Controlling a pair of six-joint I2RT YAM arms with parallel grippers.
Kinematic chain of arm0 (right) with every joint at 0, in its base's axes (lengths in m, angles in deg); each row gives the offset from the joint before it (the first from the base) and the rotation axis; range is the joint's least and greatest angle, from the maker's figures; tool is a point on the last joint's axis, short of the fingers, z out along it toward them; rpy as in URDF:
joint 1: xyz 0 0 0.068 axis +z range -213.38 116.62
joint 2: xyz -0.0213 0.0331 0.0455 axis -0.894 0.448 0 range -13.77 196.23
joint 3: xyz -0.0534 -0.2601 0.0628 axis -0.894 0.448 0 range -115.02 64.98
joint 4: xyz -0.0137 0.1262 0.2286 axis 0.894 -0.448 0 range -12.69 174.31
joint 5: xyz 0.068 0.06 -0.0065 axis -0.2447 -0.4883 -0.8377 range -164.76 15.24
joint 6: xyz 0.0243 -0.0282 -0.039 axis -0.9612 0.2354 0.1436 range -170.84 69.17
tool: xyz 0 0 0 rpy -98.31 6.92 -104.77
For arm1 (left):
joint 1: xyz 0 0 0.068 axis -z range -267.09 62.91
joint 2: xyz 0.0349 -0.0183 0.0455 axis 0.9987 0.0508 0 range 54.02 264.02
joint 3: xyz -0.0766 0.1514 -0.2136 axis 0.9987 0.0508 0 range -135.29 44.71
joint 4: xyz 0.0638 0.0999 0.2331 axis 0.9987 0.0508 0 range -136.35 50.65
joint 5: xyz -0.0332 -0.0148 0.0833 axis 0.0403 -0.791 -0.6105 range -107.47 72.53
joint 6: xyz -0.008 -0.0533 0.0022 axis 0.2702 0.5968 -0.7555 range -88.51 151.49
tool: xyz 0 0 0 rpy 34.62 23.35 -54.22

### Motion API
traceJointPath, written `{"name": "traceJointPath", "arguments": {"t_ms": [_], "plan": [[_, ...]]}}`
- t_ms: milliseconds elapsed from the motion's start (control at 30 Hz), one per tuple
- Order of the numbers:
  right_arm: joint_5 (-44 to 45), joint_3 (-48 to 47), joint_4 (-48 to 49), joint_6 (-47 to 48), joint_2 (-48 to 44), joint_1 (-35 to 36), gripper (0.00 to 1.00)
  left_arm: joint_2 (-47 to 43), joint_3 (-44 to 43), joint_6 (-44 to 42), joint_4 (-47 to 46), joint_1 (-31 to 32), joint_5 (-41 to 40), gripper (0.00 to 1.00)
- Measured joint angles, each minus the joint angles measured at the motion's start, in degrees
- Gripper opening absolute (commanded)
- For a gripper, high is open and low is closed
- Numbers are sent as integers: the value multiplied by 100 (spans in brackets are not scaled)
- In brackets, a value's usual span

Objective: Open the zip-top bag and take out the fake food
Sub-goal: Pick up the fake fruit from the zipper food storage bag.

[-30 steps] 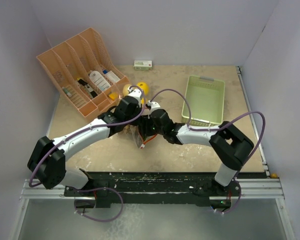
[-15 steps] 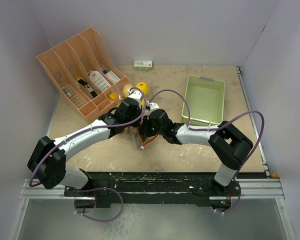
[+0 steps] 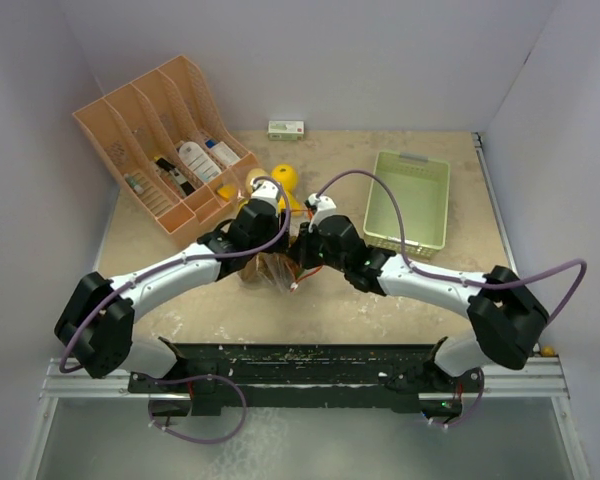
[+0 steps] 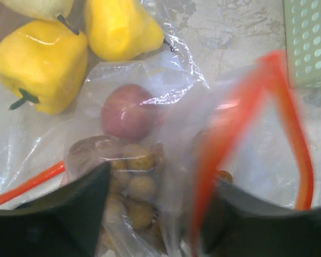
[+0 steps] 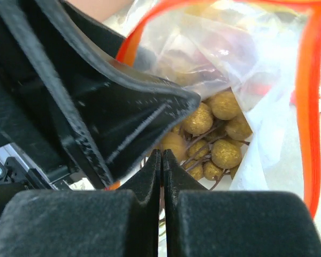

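Right-arm reach has lengthened, and the right fingers (image 5: 154,179) now press flat together; the left fingers (image 4: 75,219) have parted halfway. Yellow peppers (image 4: 40,64) lie just beyond the left fingers, a green basket (image 4: 310,43) to their right. Between them the clear, orange-zipped zip-top bag (image 4: 166,85) gapes, holding a reddish lump (image 4: 128,112) and brown nut clusters (image 5: 214,134).

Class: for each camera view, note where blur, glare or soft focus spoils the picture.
Left wrist: the bag's orange zip strip is smeared by motion blur, the yellow pepper sharp. Right wrist: the right gripper's fingers are soft, the brown lumps crisp. Top external: evenly lit, no glare.
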Motion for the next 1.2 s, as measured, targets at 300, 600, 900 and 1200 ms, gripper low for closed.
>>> {"name": "traceJointPath", "arguments": {"t_ms": [300,600,900,1200], "plan": [[138,245,-94,46,-299,-129,8,-227,387,168,-227,2,-142,86],[-42,251,157,-66,120,-118,55,-761,1016,455,-310,-81,-404,55],[-334,275,280,-208,442,-44,57,-754,1196,555,-380,-87,-435,75],[-120,273,264,-232,494,428,62,-586,1196,540,-485,-140,-378,75]]}}
